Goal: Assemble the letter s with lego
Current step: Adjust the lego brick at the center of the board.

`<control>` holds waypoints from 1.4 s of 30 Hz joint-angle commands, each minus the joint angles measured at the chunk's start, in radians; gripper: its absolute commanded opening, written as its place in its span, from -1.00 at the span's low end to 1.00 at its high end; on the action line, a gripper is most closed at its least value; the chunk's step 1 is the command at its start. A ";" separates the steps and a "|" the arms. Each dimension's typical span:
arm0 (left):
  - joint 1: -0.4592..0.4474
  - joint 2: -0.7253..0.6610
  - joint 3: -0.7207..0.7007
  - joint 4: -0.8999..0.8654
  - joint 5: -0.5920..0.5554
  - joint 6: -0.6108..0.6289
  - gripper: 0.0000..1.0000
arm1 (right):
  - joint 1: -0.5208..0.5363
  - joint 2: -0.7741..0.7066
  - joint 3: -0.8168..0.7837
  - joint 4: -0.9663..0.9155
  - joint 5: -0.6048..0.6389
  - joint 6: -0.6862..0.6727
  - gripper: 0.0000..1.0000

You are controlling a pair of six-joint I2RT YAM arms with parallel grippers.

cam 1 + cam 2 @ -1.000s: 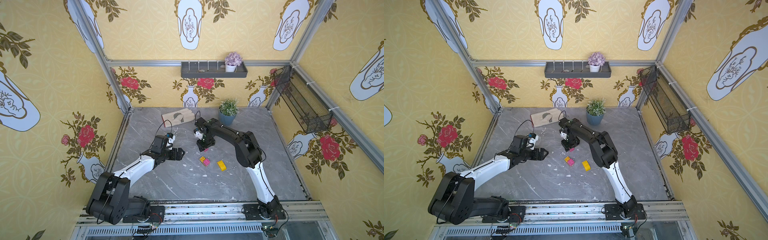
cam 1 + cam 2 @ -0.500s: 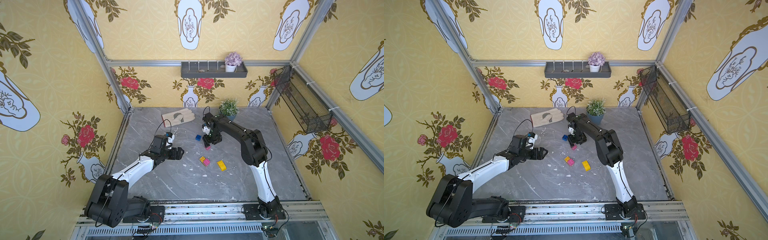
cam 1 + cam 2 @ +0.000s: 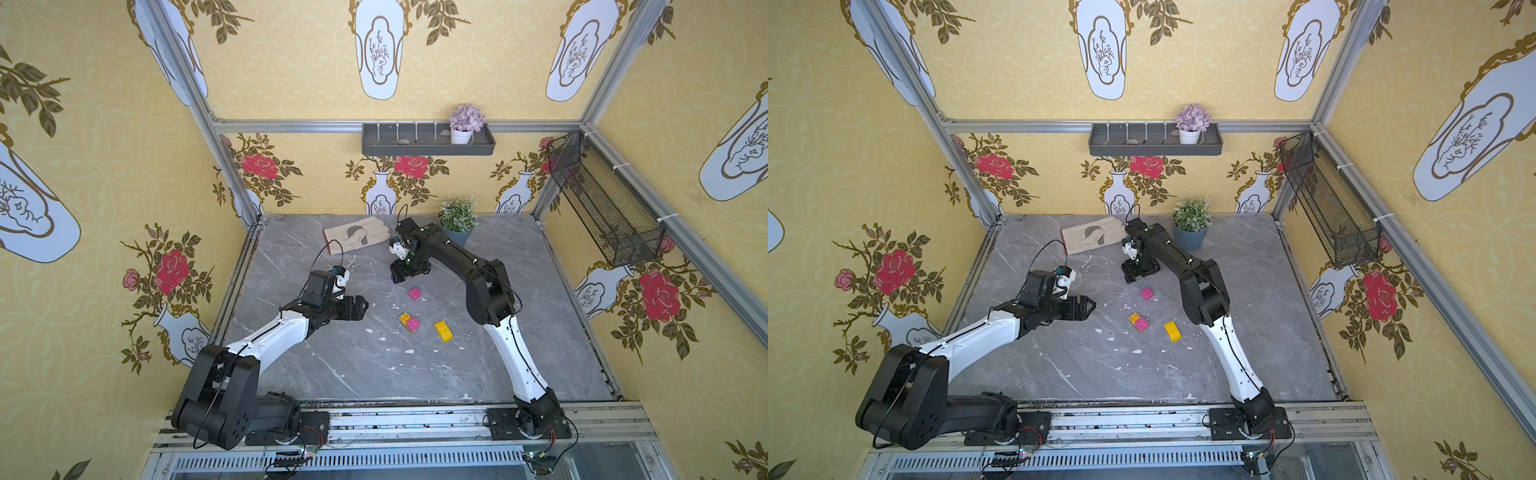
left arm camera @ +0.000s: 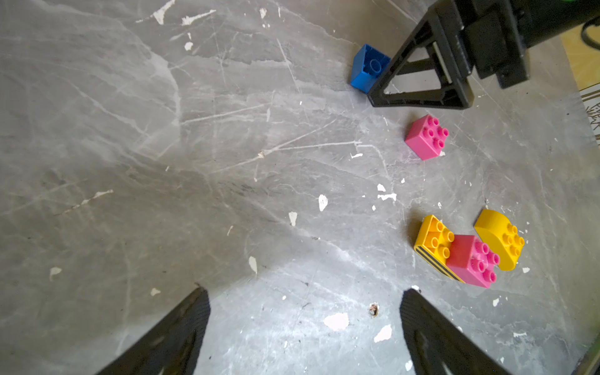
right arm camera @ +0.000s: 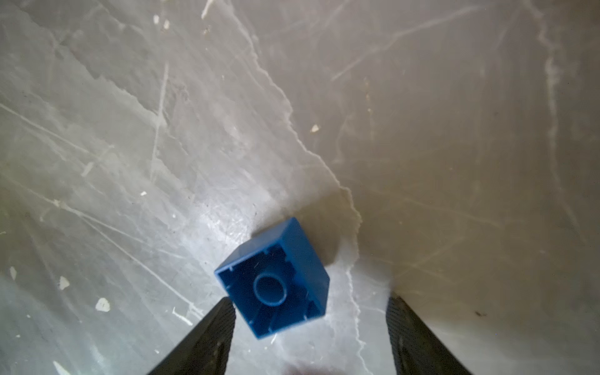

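Right wrist view: the right pincer [image 5: 310, 303] stands open, its two fingers set wider apart than the blue brick [image 5: 272, 279] that lies between them on the grey marbled table [image 5: 454, 162]. The brick is tilted, its hollow underside with the round tube turned toward the camera, and it sits close against one finger [image 5: 214, 328] and clear of the other. In the left wrist view a loose pink brick [image 4: 426, 136] stands studs up near that pincer. Farther off, a second pink brick [image 4: 472, 261] sits on one end of a yellow brick [image 4: 433, 240], which has black stripes printed along its side. A curved yellow brick [image 4: 500, 240] lies near this pair. The left pincer [image 4: 303, 324] is open too, with only bare table between its fingers, well apart from all the bricks.
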 commanded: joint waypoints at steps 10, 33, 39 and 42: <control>0.015 0.028 0.003 0.004 0.016 0.010 0.88 | 0.007 0.058 0.025 0.042 -0.012 -0.048 0.24; -0.088 -0.217 -0.106 0.569 0.199 0.149 0.96 | -0.201 -0.532 -0.585 0.554 -1.051 0.721 -0.40; -0.148 -0.150 0.017 0.586 0.224 0.192 0.93 | -0.127 -0.651 -0.695 0.724 -1.097 0.879 -0.39; -0.158 -0.145 0.029 0.619 0.238 0.174 0.90 | -0.097 -0.674 -0.712 0.744 -1.088 0.893 -0.39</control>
